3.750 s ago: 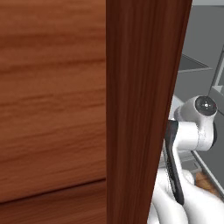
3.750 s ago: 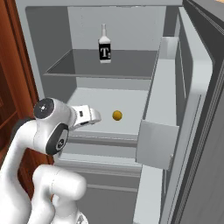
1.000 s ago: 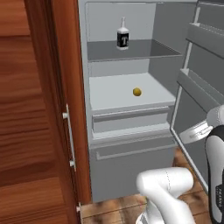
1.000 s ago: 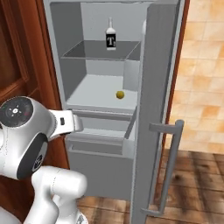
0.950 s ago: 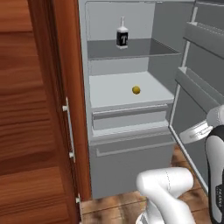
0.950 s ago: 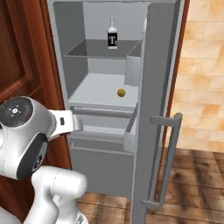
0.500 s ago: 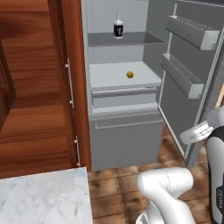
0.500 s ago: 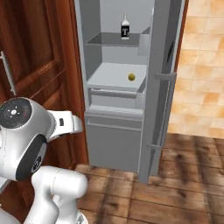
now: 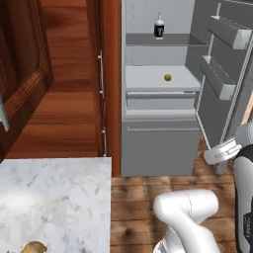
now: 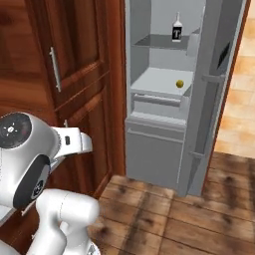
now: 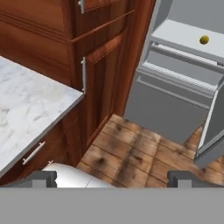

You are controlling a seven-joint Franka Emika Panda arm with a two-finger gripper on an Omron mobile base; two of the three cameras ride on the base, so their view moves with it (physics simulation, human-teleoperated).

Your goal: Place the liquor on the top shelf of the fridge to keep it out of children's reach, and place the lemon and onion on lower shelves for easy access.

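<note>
Now the base has backed away; fridge (image 9: 163, 99) looks smaller, marble counter (image 9: 54, 197) appears; pincer (image 11: 112, 177) wide open, empty.

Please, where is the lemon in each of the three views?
Left base view: the lemon lies upper centre, on the pale shelf.
Right base view: upper right, near that shelf's front edge.
Hand view: top right.
Shared landmark: the drawer front just below that shelf.
</note>
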